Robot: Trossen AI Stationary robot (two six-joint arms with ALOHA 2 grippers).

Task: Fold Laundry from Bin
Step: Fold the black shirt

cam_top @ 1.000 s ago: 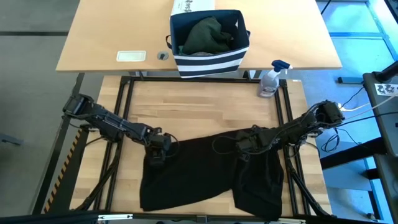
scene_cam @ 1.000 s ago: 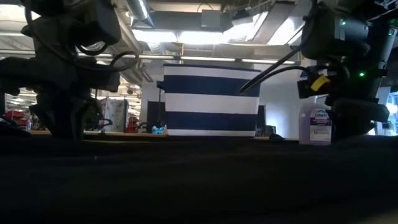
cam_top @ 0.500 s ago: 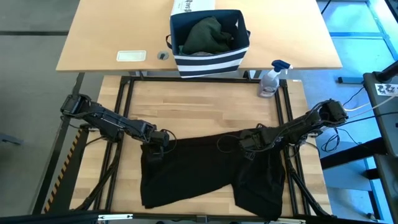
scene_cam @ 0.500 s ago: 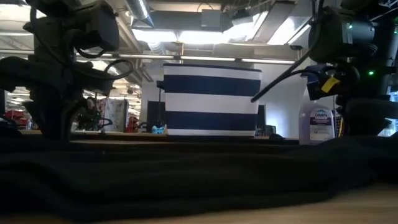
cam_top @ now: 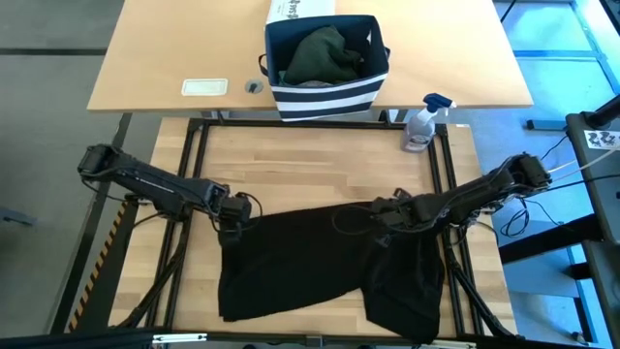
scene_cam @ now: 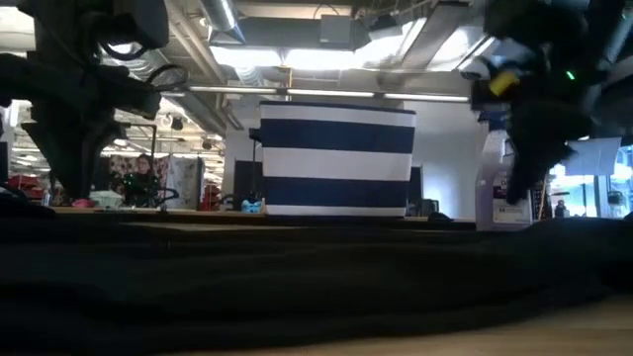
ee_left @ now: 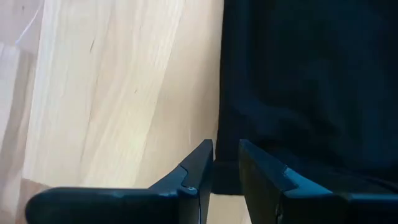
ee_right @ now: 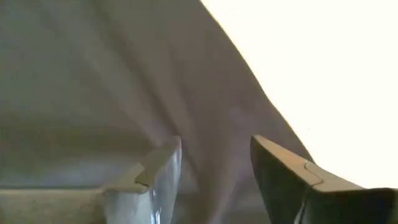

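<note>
With jaws part open above its upper edge, left gripper [cam_top: 231, 212] and right gripper [cam_top: 387, 215] rise from the black garment [cam_top: 291, 262] spread for folding.

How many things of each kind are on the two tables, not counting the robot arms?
Black garment, spread on the near table: 1
Dark green garment, in the bin: 1
Striped bin: 1
Spray bottle: 1
White printed box: 1
Small white pad: 1
Total: 6
</note>
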